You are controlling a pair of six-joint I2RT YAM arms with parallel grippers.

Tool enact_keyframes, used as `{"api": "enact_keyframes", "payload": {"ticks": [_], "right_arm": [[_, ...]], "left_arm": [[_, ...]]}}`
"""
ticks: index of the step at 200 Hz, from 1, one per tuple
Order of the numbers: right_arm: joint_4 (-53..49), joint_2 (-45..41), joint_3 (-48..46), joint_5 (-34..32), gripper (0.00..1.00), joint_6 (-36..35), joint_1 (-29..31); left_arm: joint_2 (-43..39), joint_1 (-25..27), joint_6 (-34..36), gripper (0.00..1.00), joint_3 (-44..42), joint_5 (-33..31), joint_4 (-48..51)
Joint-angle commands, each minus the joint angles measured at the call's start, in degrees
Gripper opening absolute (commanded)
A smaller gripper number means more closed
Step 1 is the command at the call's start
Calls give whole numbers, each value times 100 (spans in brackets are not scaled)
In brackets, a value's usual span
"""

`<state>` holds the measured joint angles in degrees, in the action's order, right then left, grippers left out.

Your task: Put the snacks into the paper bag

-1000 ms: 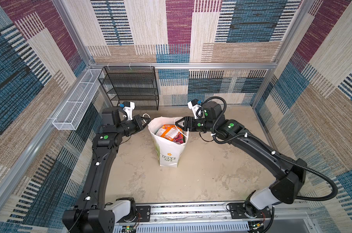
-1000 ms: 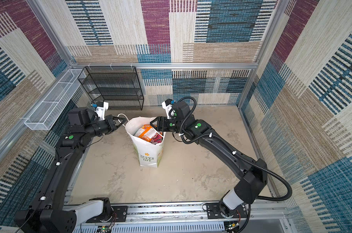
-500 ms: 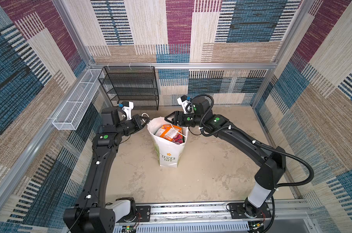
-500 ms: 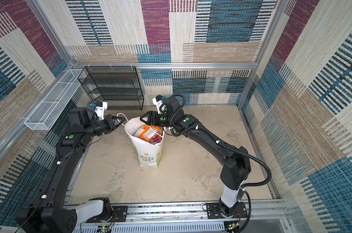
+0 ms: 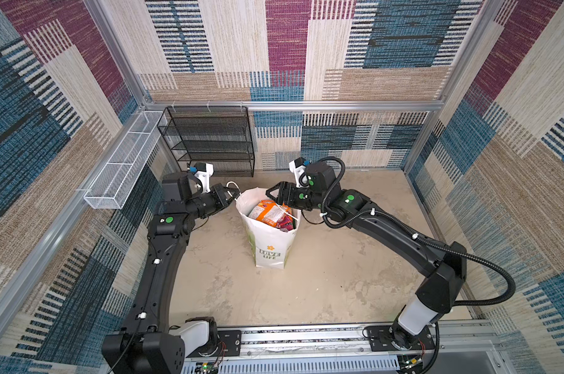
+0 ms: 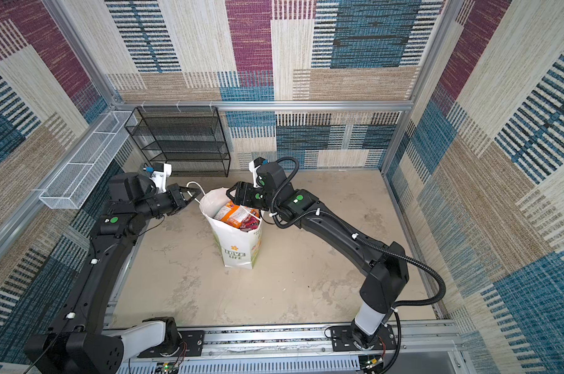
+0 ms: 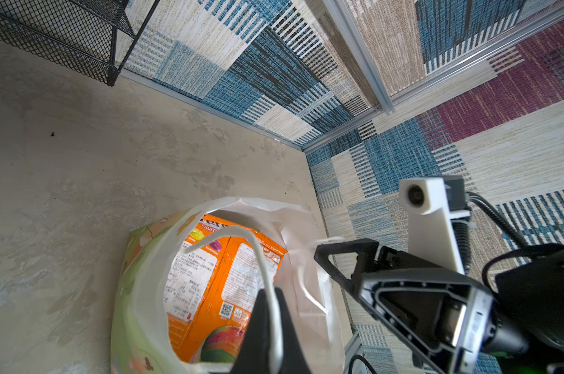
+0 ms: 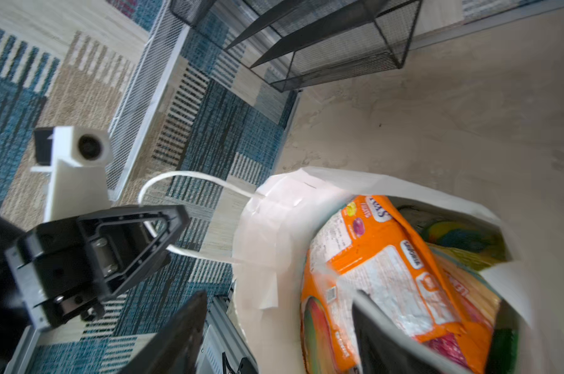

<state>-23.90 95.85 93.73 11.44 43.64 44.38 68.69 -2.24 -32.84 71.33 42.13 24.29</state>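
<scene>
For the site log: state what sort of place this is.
Probably a robot test cell, not a home: a left arm and right arm mounted on a metal rail, aluminium framing, and walls lined with patchwork carpet.

Patchwork walls (image 5: 287,48), mottled floor (image 5: 338,275), black rack (image 5: 209,139)

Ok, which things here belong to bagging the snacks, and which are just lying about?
Job: paper bag; snacks inside it; cord handle pinched in the left fingers.
Lying about: black mesh rack; white wire basket.
</scene>
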Motion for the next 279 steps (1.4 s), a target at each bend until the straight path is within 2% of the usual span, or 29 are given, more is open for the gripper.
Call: {"api": "enact_keyframes", "payload": {"ticks": [1,18,45,76,128,139,152,160,172,196,206,230,251,264,279], "right_arm": [[-149,-197,-92,-614,76,221,95],[-79,-286,-184,-789,77,328,123],[14,-63,-241,-568,78,206,123],[-237,427,466,-606,77,162,124],[-97,782,841,-589,73,283,203],[96,812,828,-384,69,286,203],[509,741,695,-25,59,245,200],[742,663,633,206,41,176,202],[852,509,595,397,23,85,202],[540,141,698,436,0,-211,157],[368,11,758,580,0,-318,35],[75,-176,867,1426,0,-525,-574],[-249,-174,1217,1768,0,-768,-1038],[-369,-17,1504,2186,0,-707,-1323],[-630,125,2025,2553,0,-752,-1523]], "left_arm": [[2,0,-67,3,-25,23,-188],[0,-7,-74,3,-23,47,-197],[-14,-9,-82,3,-23,36,-201],[-13,-6,-71,3,-23,28,-197],[-12,-74,-139,3,-49,101,-253],[-14,-82,-144,3,-54,110,-259],[-22,-84,-139,3,-54,110,-260],[-22,-86,-134,3,-50,105,-259],[-36,-85,-121,3,-58,103,-254],[-37,-76,-242,3,-69,311,-437],[-24,-47,-407,3,-93,522,-677],[63,149,-742,1,170,635,-765],[97,574,-969,1,659,265,-685],[243,1000,-956,0,1153,37,-566],[481,1361,-681,0,2068,-66,50]]}}
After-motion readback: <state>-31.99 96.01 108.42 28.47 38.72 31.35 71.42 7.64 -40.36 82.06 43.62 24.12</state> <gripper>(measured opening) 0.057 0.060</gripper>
